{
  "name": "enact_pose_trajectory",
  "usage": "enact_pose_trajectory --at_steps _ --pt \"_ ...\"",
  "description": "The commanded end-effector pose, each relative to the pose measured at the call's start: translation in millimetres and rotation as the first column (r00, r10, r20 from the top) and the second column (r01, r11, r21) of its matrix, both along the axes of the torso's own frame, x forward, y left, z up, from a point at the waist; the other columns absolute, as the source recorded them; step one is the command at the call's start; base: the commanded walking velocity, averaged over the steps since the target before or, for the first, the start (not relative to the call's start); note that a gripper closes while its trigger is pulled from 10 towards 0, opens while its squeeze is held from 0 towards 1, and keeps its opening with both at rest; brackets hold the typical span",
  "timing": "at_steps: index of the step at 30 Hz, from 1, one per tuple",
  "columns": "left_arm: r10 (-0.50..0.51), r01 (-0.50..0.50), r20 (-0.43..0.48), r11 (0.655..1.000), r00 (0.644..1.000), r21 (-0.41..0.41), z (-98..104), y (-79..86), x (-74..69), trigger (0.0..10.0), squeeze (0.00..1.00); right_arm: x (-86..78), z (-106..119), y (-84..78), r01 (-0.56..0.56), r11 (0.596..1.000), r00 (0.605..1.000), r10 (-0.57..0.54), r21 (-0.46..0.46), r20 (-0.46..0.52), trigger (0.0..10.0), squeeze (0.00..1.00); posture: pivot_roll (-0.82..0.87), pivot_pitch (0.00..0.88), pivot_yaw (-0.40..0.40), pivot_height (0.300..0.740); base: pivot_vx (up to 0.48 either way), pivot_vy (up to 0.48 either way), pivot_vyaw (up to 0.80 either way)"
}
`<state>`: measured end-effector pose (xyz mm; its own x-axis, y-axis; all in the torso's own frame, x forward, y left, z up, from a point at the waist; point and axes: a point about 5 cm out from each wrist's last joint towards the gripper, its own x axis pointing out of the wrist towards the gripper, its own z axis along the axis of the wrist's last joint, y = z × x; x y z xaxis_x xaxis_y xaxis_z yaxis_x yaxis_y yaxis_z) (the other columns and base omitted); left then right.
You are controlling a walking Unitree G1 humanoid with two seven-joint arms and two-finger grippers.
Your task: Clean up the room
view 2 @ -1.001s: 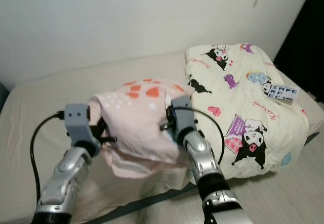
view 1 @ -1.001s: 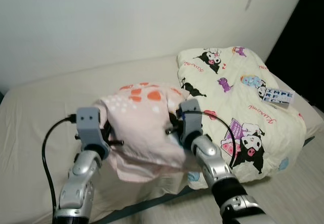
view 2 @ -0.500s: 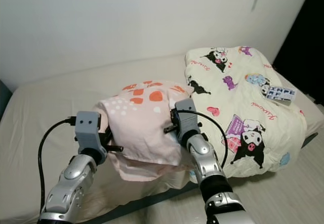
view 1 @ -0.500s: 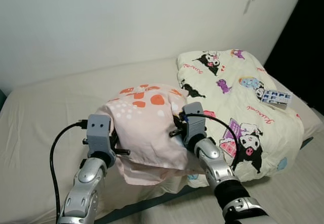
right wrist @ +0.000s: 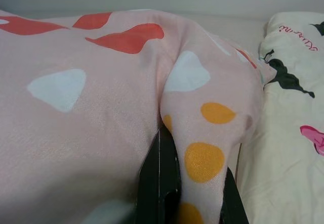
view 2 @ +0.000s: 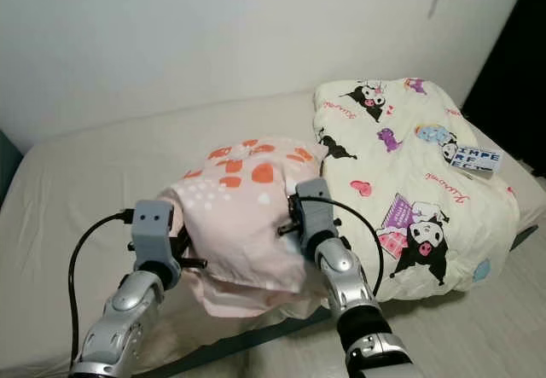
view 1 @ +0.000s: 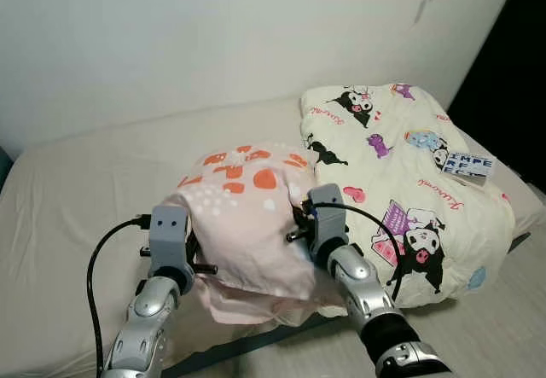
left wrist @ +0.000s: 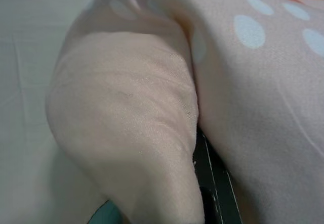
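Pink pillow (view 1: 243,212) is held over the bed's (view 1: 77,199) front edge, left gripper (view 1: 189,254) and right gripper (view 1: 300,220) jaws clamped on opposite ends, probably so it stays level for placing

Bed (view 1: 77,182): bare sheet left of and behind the pink pillow (view 1: 243,203), open for passage. Right of pillow: folded cartoon quilt (view 1: 409,182) touching it, blocks that side.

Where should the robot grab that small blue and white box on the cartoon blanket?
Grip the small blue and white box across its narrow sides, coming straight down from above, probably with the right gripper. It lies flat on the soft cartoon-print cream blanket, so its long edges are free.
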<state>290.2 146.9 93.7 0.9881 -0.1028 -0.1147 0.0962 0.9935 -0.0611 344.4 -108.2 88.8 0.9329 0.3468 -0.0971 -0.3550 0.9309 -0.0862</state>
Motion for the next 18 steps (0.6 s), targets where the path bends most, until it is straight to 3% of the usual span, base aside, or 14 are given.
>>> enact_pose_trajectory --at_steps 1,18 --pt "0.001 -0.001 0.014 1.000 1.000 -0.005 1.1 -1.4 -0.8 10.0 0.00 -0.1 4.1 3.0 -0.014 1.000 0.999 0.014 -0.001 0.038 10.0 0.00 0.05 0.111 -0.034 0.740 0.000 0.000 0.00" --pt "-0.011 0.011 0.050 1.000 0.999 -0.001 8.3 -2.2 2.1 10.0 0.00 1.8 7.4 3.8 -0.013 1.000 0.998 0.014 -0.015 0.062 10.0 0.00 0.06 0.104 -0.029 0.740 0.000 0.000 0.75"
